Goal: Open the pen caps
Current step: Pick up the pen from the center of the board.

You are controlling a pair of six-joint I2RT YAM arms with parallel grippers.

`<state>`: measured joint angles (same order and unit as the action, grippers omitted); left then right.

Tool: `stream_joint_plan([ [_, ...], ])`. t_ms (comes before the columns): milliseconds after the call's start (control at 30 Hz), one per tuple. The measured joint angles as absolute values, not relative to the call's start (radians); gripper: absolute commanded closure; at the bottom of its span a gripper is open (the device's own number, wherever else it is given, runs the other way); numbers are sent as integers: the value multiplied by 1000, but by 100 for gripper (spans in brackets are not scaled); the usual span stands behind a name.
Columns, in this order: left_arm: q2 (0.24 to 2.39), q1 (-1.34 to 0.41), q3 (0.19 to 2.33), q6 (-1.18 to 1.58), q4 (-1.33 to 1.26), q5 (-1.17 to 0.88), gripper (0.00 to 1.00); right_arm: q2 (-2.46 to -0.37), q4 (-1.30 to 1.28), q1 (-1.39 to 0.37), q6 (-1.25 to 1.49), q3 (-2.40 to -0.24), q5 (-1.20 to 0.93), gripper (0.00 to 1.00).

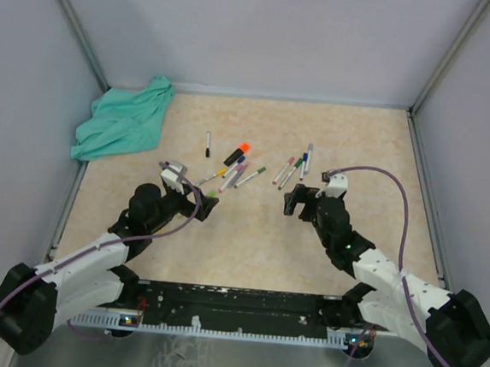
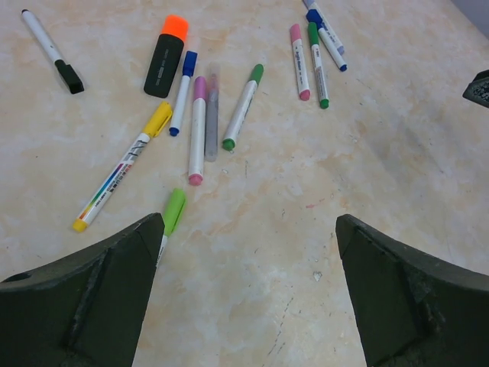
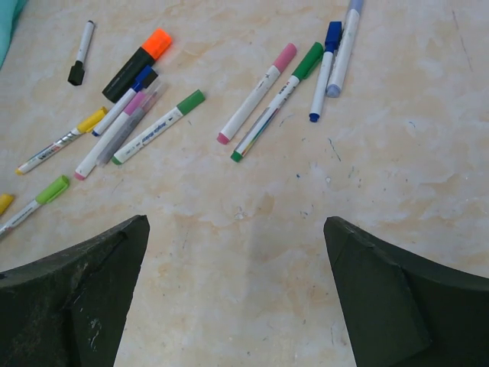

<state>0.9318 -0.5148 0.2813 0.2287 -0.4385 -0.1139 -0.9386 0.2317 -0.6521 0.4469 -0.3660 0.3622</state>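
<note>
At the far left a cloth (image 1: 121, 125) lies bunched in a corner of the worktop (image 1: 248, 244), well apart from the pens. Next is a lone pen with a black cap (image 2: 70, 77). The left fingers (image 2: 84, 298) are spread wide, hold nothing and sit well above the worktop. A lime cap (image 2: 175, 208) shows just beside one of them, on its pen.

Beyond it is the middle group (image 2: 197, 130), lying close together. It includes a yellow cap (image 2: 160, 118) and an orange cap (image 2: 176, 25) on a black highlighter.

Further right, a second group shows a pink cap (image 3: 285, 55), a green cap (image 3: 309, 60) and a blue cap (image 3: 333, 34), each seated on its barrel. The right fingers (image 3: 405, 298) are also wide and empty, on the near side of this group and apart from it.

No cap looks to be off, so this reads as the approach to a first pen. The next move likely calls for one pair of fingers to close across a barrel and lift it. The other pair would then pinch the cap and pull straight along the pen. The lime pen seems the easiest start, though another pen lies close to it.
</note>
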Motion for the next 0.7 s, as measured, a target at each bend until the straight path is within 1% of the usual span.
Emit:
stream_joint_plan([
  [433, 931, -514, 276, 216, -474, -124, 0, -939, 312, -654, 437, -332, 364, 1],
  [533, 930, -514, 271, 212, -480, -120, 0, -936, 360, -655, 405, -308, 324, 1],
  [700, 909, -514, 253, 204, -484, -94, 0, -910, 445, -659, 323, -247, 196, 1],
])
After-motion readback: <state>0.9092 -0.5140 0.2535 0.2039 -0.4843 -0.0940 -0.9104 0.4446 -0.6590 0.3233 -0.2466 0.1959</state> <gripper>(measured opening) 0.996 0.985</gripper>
